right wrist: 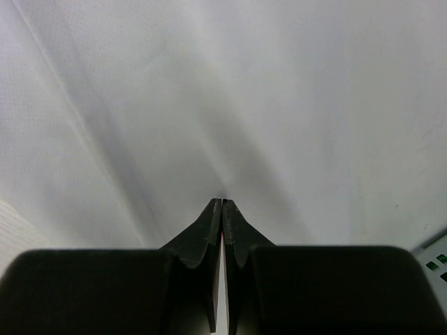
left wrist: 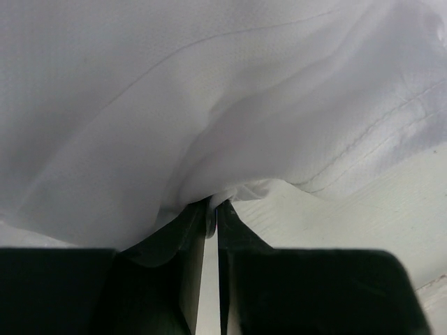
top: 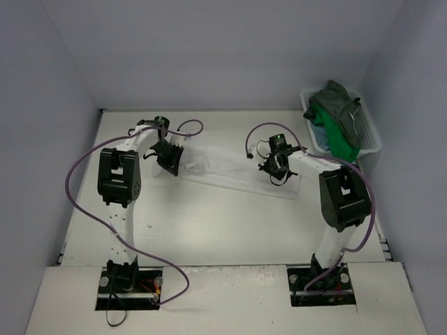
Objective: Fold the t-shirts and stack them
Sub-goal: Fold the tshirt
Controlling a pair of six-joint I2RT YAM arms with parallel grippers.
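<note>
A white t-shirt (top: 223,166) lies stretched across the middle of the table between my two grippers. My left gripper (top: 170,160) is at its left end. In the left wrist view the left gripper (left wrist: 211,207) is shut, with a fold of the white t-shirt (left wrist: 209,105) pinched at its tips. My right gripper (top: 279,169) is at the shirt's right end. In the right wrist view the right gripper (right wrist: 222,202) is shut, and creases in the white t-shirt (right wrist: 230,98) fan out from its tips. A dark grey-green shirt (top: 339,105), a bright green one (top: 343,142) and a teal-blue one (top: 318,130) are heaped in the basket.
A white mesh basket (top: 372,137) stands at the back right corner against the wall. Grey walls close the table on the left, back and right. Purple cables loop off both arms over the table.
</note>
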